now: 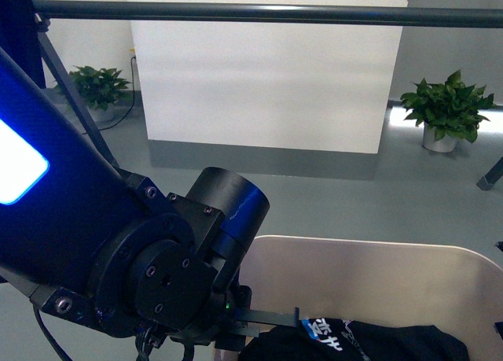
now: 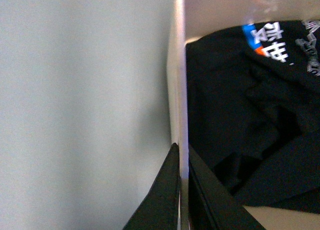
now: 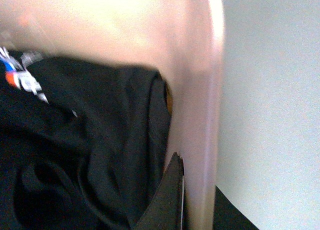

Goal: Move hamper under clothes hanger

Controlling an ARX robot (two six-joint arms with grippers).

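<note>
- Hamper [image 1: 377,270] wall is pinched on two sides. In the left wrist view the left gripper [image 2: 182,155] straddles the rim, one dark finger [image 2: 167,195] outside and one inside, closed tight on the plastic.
- In the right wrist view the right gripper [image 3: 197,190] does the same on the opposite side. One finger [image 3: 172,190] is inside against the wall and the other outside, so it too appears clamped on the hamper.
- I judge that a grip on both side walls keeps the tub square and stops it swinging as it is shifted along.
- A black garment [image 2: 235,115] with white and blue print lies heaped inside, touching the inner wall by each inside finger. It sits low enough that the rim is bare to pinch.
- In the front view the left arm [image 1: 94,243] reaches down to the tub's near left corner. The right arm is out of that view.
- The hamper sits low and close in front of the robot on the grey floor.
- The clothes hanger [image 1: 259,13] bar runs across the top of the front view, and a slanted leg [image 1: 75,101] drops at the left. The bar seems to lie ahead of the tub rather than over it, though depth is hard to judge.
- Beyond stand a white panel [image 1: 267,70] and two potted plants [image 1: 449,109].
</note>
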